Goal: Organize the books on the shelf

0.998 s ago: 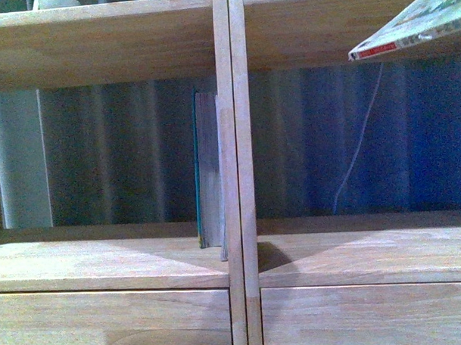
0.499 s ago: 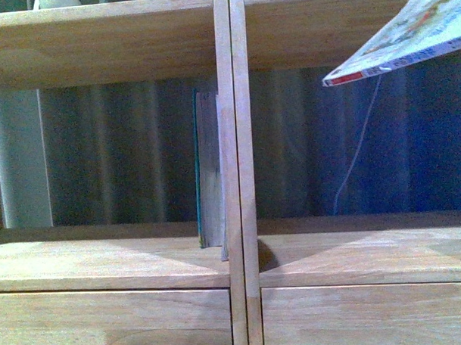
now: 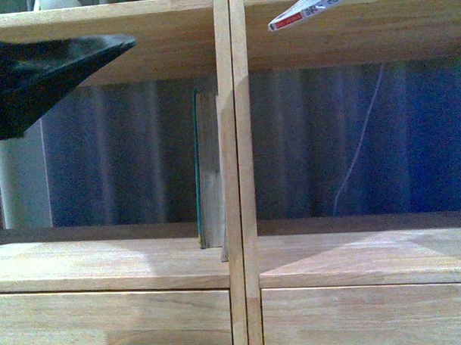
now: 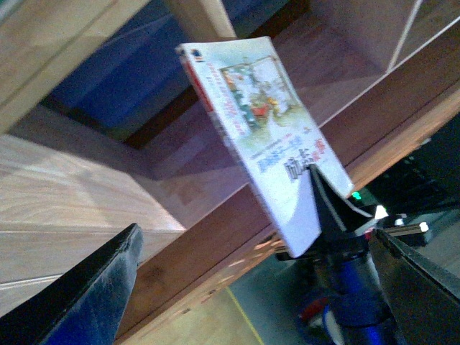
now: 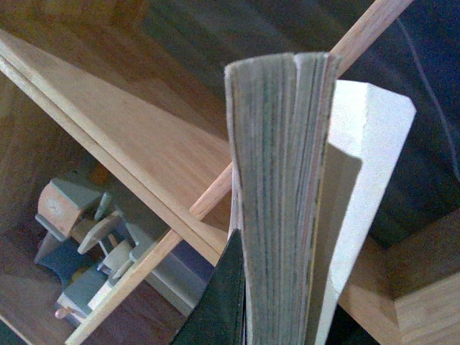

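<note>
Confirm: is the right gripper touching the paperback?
Touching. Left wrist view shows a dark finger of the right gripper lying on the paperback; right wrist view shows its page edges clamped between the fingers.

The shelf bears a teal book, upright, seemingly touching its central post.

You see the thin pale paperback tilted, its red-topped white spine toward you, high up to the right of the light-wood shelf's double central upright. The teal book (grey page edges facing you) stands upright just left of that upright, against it.
</note>
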### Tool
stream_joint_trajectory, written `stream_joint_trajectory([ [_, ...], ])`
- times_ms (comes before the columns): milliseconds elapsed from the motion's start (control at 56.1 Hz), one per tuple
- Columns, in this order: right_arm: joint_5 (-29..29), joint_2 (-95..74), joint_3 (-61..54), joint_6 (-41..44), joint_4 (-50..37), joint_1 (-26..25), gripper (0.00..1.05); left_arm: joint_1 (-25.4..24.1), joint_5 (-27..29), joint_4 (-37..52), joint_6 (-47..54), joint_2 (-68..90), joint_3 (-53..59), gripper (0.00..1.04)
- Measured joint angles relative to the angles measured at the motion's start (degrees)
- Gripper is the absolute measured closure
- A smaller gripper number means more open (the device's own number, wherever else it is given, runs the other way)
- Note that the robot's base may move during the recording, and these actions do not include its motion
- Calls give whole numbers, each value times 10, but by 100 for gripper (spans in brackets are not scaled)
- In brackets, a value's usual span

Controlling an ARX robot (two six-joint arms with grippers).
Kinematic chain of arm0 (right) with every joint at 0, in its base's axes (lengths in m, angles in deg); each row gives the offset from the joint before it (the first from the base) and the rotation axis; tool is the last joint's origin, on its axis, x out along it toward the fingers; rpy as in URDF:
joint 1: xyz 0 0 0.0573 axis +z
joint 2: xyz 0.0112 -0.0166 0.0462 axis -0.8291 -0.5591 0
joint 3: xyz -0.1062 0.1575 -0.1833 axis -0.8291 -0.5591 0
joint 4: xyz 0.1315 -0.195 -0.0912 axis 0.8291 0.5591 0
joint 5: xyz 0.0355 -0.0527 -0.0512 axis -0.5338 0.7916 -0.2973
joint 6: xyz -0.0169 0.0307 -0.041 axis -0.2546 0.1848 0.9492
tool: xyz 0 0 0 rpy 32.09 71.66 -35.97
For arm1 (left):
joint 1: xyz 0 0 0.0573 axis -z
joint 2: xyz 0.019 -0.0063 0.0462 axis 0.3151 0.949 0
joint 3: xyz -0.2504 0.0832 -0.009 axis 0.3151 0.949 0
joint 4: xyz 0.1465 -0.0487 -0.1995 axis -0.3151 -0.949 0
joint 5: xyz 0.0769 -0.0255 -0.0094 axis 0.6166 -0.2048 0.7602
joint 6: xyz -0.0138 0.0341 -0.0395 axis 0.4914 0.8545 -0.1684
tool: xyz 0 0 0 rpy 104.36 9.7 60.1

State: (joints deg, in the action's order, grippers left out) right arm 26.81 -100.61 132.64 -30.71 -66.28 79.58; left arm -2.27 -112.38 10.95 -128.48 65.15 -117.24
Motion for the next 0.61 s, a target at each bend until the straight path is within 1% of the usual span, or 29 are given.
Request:
stream_joint_trajectory([
  [196,-2,-7,4,-26,-11,11,97,49,32,102,-57,32,-9,7],
  [285,-1,-8,8,-31,-12,25,97,63,41,124,-69,45,-9,7],
  [410,2,-7,16,-32,-12,49,97,74,53,144,-78,65,-9,7],
  [606,7,5,24,-25,-10,102,97,74,69,182,-98,89,-19,7],
])
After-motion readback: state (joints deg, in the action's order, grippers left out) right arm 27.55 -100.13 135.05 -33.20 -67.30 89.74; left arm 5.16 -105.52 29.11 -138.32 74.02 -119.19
